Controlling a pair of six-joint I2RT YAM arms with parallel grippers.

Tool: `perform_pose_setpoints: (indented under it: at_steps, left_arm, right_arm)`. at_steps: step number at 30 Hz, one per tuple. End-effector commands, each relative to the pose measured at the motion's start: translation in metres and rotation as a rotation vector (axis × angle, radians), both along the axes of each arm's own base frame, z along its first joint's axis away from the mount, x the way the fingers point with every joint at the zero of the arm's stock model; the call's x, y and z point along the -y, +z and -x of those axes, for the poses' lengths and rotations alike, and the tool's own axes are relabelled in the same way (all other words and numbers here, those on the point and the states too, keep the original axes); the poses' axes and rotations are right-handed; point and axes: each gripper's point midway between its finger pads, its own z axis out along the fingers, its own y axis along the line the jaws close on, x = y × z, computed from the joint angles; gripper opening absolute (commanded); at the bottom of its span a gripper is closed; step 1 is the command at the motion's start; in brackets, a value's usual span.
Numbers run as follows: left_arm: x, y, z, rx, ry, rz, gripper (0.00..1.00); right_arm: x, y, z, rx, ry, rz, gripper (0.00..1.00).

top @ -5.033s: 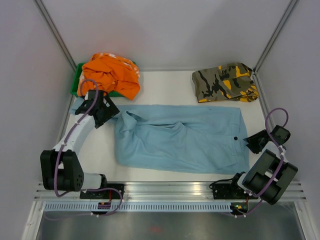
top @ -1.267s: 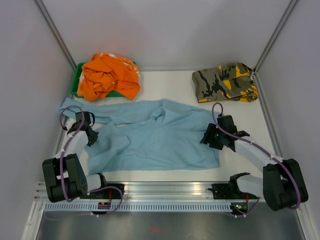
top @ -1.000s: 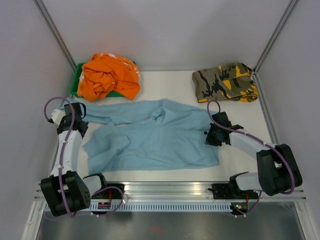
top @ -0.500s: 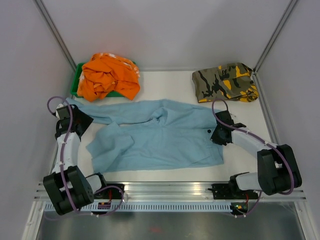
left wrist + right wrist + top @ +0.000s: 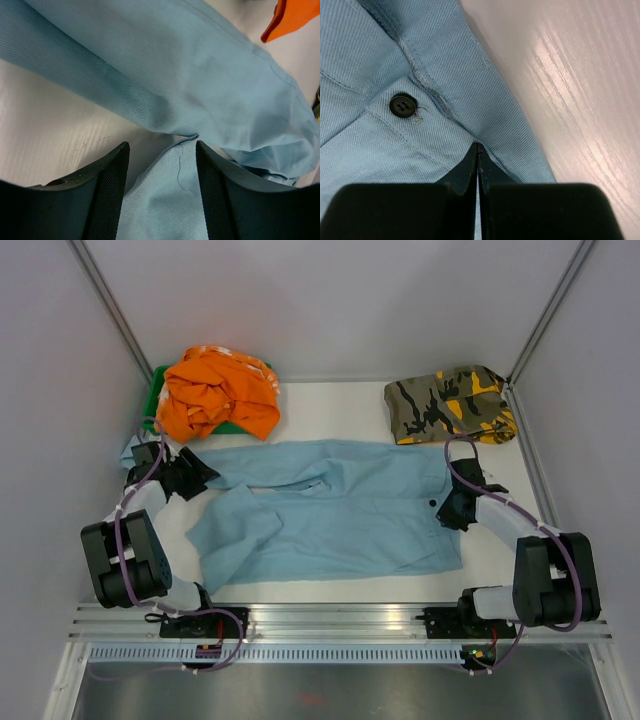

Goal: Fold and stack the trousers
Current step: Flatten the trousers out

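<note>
Pinching the waist edge of the light blue trousers (image 5: pixel 340 515) with the right gripper (image 5: pixel 478 152), fingers pressed together on the cloth just beside the dark waist button (image 5: pixel 402 106). Keeping that arm low, stretched from the near right base toward the garment's right end. Holding the left gripper (image 5: pixel 160 150) spread above the far leg near the left edge of the surface (image 5: pixel 330 405), pointed right, arm doubled back close to its base. Cannot tell whether touching cloth there. Leaving the trousers flat mid-surface: waist right, legs left, near leg crumpled, far leg close to the orange garment (image 5: pixel 220 390), well apart from the camouflage garment (image 5: pixel 450 405). Versus half a second ago: dragged the waist end further right, flattened the far leg, swung the left gripper from the wall side round over that leg.
</note>
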Motion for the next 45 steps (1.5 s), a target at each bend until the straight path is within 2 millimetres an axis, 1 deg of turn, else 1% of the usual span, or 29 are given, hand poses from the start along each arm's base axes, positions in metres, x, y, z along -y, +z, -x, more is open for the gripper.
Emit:
perform_pose_setpoints:
  at_steps: [1, 2, 3, 6, 7, 9, 10, 11, 12, 16, 18, 20, 21, 22, 24, 27, 30, 31, 33, 34, 35, 36, 37, 38, 40, 41, 43, 44, 45]
  left_arm:
    - [0.021, -0.010, 0.001, 0.002, -0.120, -0.002, 0.61]
    - [0.023, -0.014, 0.003, -0.014, -0.131, -0.025, 0.61]
    - [0.030, -0.015, 0.007, -0.038, -0.153, -0.028, 0.61]
    - [0.034, -0.019, 0.016, -0.081, -0.168, -0.073, 0.61]
    - [0.033, -0.022, 0.021, -0.110, -0.163, -0.086, 0.62]
    - [0.021, -0.025, 0.026, -0.157, -0.128, -0.147, 0.62]
    - [0.017, -0.031, 0.037, -0.213, -0.114, -0.164, 0.63]
    - [0.007, -0.033, 0.041, -0.244, -0.080, -0.210, 0.64]
    - [0.004, -0.032, 0.044, -0.254, -0.069, -0.222, 0.64]
    - [0.013, -0.025, 0.051, -0.224, -0.089, -0.194, 0.67]
    - [0.023, -0.022, 0.047, -0.187, -0.125, -0.153, 0.62]
    - [0.030, -0.022, 0.044, -0.177, -0.157, -0.133, 0.52]
    - [0.032, -0.026, 0.044, -0.193, -0.169, -0.124, 0.44]
    - [0.033, -0.027, 0.044, -0.199, -0.174, -0.116, 0.29]
    - [0.036, -0.029, 0.043, -0.202, -0.189, -0.103, 0.22]
    - [0.032, -0.031, 0.045, -0.225, -0.179, -0.125, 0.03]
    - [0.011, -0.026, 0.044, -0.247, -0.092, -0.212, 0.02]
    - [-0.005, -0.018, 0.049, -0.267, 0.003, -0.275, 0.02]
    - [-0.027, 0.003, 0.049, -0.253, 0.120, -0.356, 0.02]
    - [-0.046, 0.019, 0.056, -0.250, 0.223, -0.421, 0.02]
    - [-0.063, 0.039, 0.054, -0.225, 0.300, -0.453, 0.02]
    - [-0.077, 0.050, 0.058, -0.227, 0.365, -0.479, 0.02]
    - [-0.105, 0.067, 0.068, -0.247, 0.488, -0.524, 0.02]
    - [-0.120, 0.073, 0.075, -0.266, 0.556, -0.545, 0.02]
    - [-0.148, 0.080, 0.090, -0.298, 0.694, -0.575, 0.02]
    - [-0.168, 0.077, 0.103, -0.329, 0.786, -0.563, 0.02]
    - [-0.183, 0.071, 0.112, -0.340, 0.848, -0.534, 0.02]
    - [-0.199, 0.069, 0.118, -0.338, 0.904, -0.531, 0.02]
    - [-0.206, 0.069, 0.121, -0.334, 0.929, -0.532, 0.02]
  right_arm:
    - [0.019, -0.001, 0.004, -0.051, -0.005, 0.077, 0.00]
    - [0.017, -0.002, 0.003, -0.052, 0.002, 0.067, 0.00]
    - [0.017, -0.003, 0.001, -0.056, 0.002, 0.063, 0.00]
    - [0.014, -0.004, -0.004, -0.051, 0.012, 0.050, 0.00]
    - [0.013, -0.004, -0.006, -0.045, 0.014, 0.049, 0.00]
    - [0.011, -0.007, -0.008, -0.055, 0.025, 0.039, 0.00]
    - [0.010, -0.007, -0.009, -0.054, 0.028, 0.034, 0.00]
    - [0.010, -0.008, -0.010, -0.056, 0.029, 0.033, 0.00]
    - [0.010, -0.010, -0.011, -0.060, 0.032, 0.033, 0.00]
    - [0.010, -0.013, -0.012, -0.061, 0.037, 0.026, 0.00]
    - [0.009, -0.015, -0.012, -0.064, 0.038, 0.022, 0.00]
    - [0.007, -0.017, -0.013, -0.067, 0.039, 0.011, 0.00]
    - [0.006, -0.016, -0.013, -0.065, 0.041, 0.009, 0.00]
    - [0.006, -0.016, -0.014, -0.065, 0.042, 0.008, 0.00]
    - [0.007, -0.014, -0.014, -0.062, 0.038, 0.014, 0.00]
    - [0.010, -0.011, -0.014, -0.057, 0.030, 0.027, 0.00]
    - [0.015, -0.009, -0.011, -0.061, 0.017, 0.041, 0.00]
    - [0.017, -0.009, -0.010, -0.063, 0.011, 0.044, 0.00]
    - [0.024, -0.006, -0.009, -0.060, -0.017, 0.051, 0.00]
    - [0.026, -0.006, -0.008, -0.058, -0.029, 0.050, 0.00]
    - [0.039, -0.003, -0.008, -0.049, -0.074, 0.052, 0.00]
    - [0.042, -0.002, -0.007, -0.045, -0.087, 0.052, 0.00]
    - [0.051, 0.000, -0.007, -0.037, -0.117, 0.052, 0.00]
    - [0.054, 0.002, -0.009, -0.026, -0.126, 0.056, 0.00]
    - [0.068, 0.004, -0.011, -0.013, -0.161, 0.082, 0.00]
    - [0.073, 0.005, -0.013, -0.004, -0.182, 0.087, 0.00]
    - [0.084, 0.003, -0.011, -0.006, -0.227, 0.078, 0.00]
    - [0.088, 0.003, -0.011, -0.003, -0.244, 0.074, 0.00]
    - [0.092, 0.002, -0.010, -0.003, -0.258, 0.074, 0.00]
